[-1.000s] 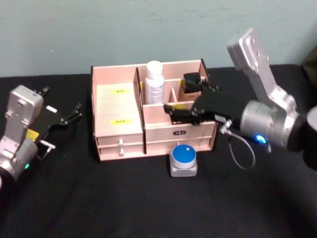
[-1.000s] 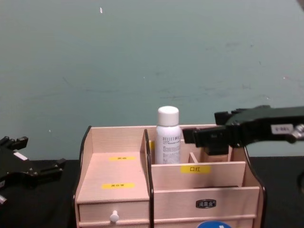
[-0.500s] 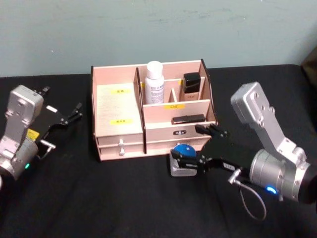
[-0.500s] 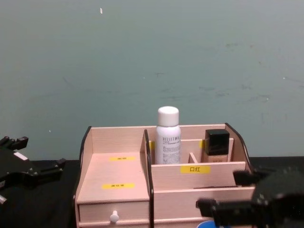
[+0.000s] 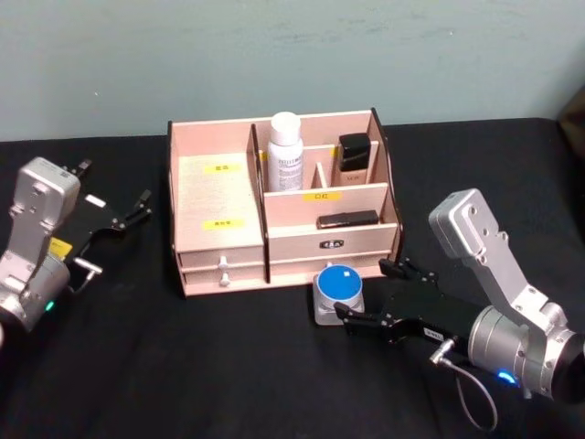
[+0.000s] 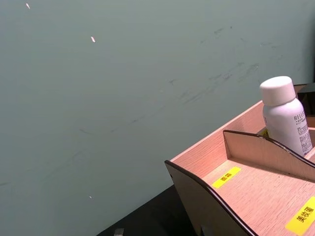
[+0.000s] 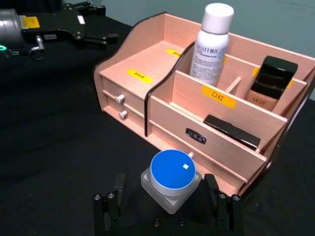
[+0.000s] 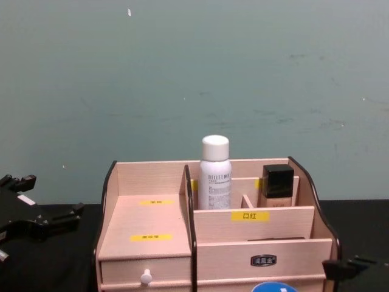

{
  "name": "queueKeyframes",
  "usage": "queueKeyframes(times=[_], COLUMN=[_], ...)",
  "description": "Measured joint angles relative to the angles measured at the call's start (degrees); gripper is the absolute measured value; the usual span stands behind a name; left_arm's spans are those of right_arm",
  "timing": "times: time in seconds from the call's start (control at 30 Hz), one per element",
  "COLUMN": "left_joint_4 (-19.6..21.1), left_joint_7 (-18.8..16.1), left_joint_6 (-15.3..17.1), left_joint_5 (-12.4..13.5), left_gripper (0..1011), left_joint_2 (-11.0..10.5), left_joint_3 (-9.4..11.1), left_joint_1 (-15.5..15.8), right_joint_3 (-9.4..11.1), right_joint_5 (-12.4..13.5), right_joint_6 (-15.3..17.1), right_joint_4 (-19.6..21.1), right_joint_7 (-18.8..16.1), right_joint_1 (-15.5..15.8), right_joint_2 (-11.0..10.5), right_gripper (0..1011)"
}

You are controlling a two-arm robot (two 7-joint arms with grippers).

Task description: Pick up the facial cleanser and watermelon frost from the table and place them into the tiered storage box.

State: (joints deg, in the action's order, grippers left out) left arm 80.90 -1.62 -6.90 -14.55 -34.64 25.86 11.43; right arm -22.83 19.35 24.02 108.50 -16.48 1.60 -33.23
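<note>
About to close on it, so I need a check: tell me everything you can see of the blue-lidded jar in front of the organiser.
The blue-lidded jar is squat, with a round, glossy blue lid bearing a small white mark, on a pale, translucent-looking squarish base with rounded corners. It stands upright on the black table, just in front of the tiered storage box, seemingly not touching it. The right end effector is open, with a finger on each side of the base and not clamped.
</note>
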Motion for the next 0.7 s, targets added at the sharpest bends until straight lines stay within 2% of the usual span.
queueKeyframes(times=[0.7], left_joint_4=[0.0], left_joint_7=[0.0], left_joint_6=[0.0], left_joint_5=[0.0], left_gripper=[1010], left_joint_2=[0.0], left_joint_3=[0.0], left_joint_1=[0.0], right_joint_3=[0.2], right_joint_5=[-4.0], right_joint_6=[0.5], right_joint_4=[-5.1], right_joint_7=[-1.3], right_joint_1=[-1.8], right_joint_2=[3.6], right_gripper=[1000])
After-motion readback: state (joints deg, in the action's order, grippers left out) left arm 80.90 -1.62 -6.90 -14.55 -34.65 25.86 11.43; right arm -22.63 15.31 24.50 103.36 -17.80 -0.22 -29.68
